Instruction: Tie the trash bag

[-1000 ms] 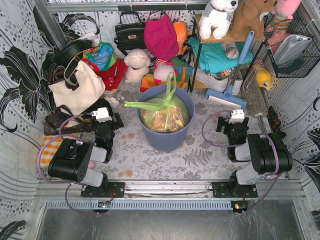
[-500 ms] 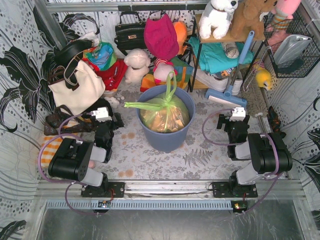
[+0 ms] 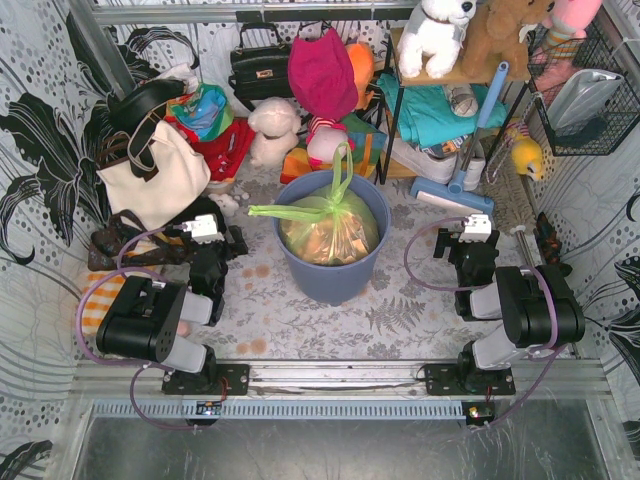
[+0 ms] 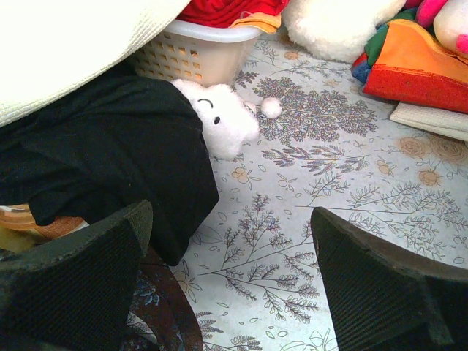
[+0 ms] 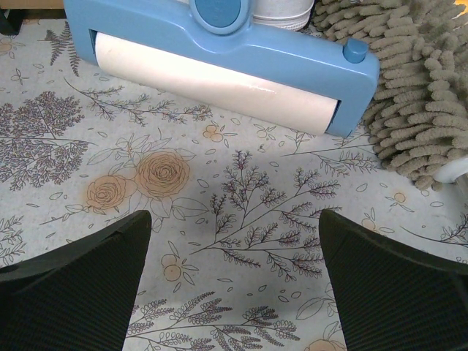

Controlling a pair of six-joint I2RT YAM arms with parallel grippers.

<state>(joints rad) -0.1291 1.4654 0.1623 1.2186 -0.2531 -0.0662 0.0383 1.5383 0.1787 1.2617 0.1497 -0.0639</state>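
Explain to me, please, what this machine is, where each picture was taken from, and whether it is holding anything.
This is a robot: its left arm and right arm are bolted at the table's near edge. The wide picture comes from a fixed camera above and behind; the other two from a camera on each wrist, so the dark shapes at the bottom are that arm's fingers. The left gripper and right gripper are both open and hold nothing. In the middle, a blue-grey bin holds the light-green trash bag, its handles sticking out. Around it lie a white tote bag, soft toys and a blue cleaning tool.
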